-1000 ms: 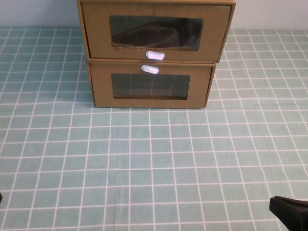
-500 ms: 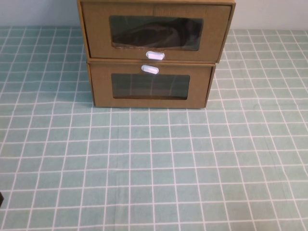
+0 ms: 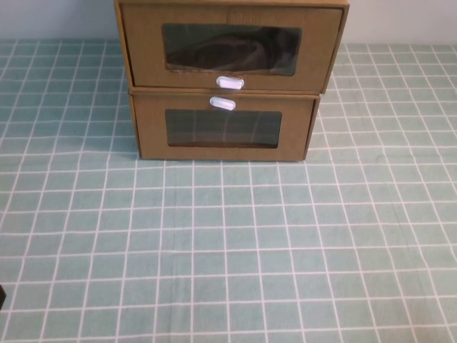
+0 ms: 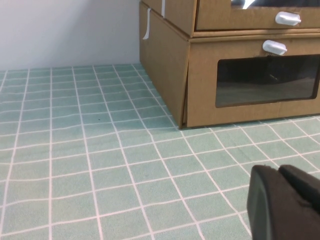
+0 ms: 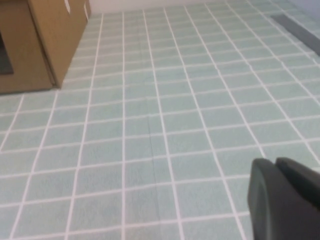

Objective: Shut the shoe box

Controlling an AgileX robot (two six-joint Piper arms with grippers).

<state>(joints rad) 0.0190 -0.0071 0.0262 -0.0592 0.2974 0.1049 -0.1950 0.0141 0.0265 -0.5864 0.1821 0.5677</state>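
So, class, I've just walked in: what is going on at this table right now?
Nothing is being handled. Two brown cardboard drawer boxes are stacked at the far side of the checked tablecloth. The shoe box, on top with its white tab under the window, looks pushed in. The lower box sits beneath it. The left claw hangs low over the cloth, short of the boxes, touching nothing. The right claw hangs over bare cloth off to the right of the boxes. Neither claw reaches the box.

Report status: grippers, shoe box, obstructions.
Left gripper low near table, short of boxes. Right gripper low over tablecloth, off to the side. Shoe box atop lower box, untouched.
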